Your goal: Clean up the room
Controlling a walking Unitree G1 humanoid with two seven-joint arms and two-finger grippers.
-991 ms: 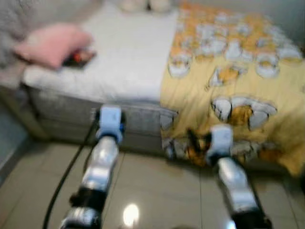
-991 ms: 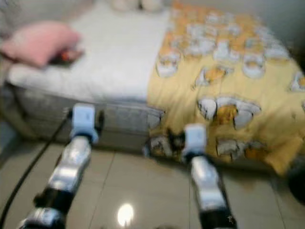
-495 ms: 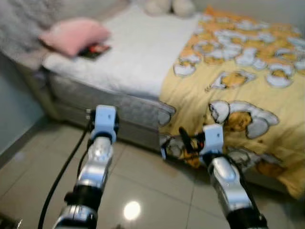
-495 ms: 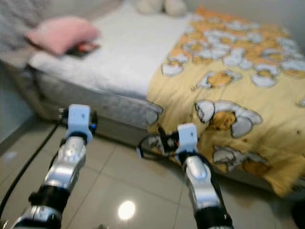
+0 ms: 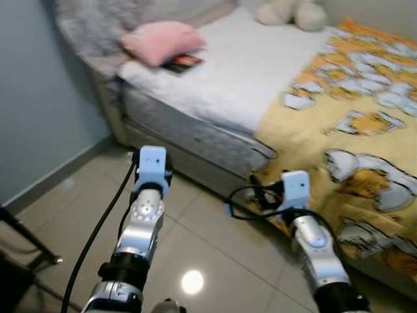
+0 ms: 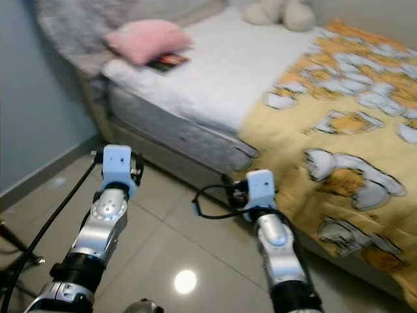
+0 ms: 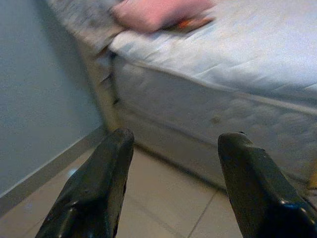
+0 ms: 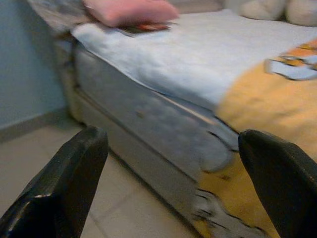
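Observation:
A bed [image 5: 195,130] with a white sheet stands ahead and to my right. A pink pillow [image 5: 163,40] lies at its far left corner, partly over a red and black flat item [image 5: 182,63]. A yellow cartoon-print blanket [image 5: 365,124] covers the bed's right part and hangs over its edge. A cream plush toy [image 5: 293,12] sits at the back. My left gripper [image 7: 177,135] is open with nothing in it, high over the floor and facing the bed's side. My right gripper [image 8: 173,134] is also open, held near the blanket's hanging edge. Both arms [image 5: 144,215] reach forward.
A blue-grey wall [image 5: 45,98] with a skirting board runs along the left. The glossy tiled floor [image 5: 215,248] lies between me and the bed. A black cable [image 5: 98,228] trails along my left arm. Dark furniture legs [image 5: 26,241] stand at the lower left.
The whole picture has shifted: the camera has turned left, so the bed now sits further right and the left wall has come into view. Both arms have moved a little, at about the same height.

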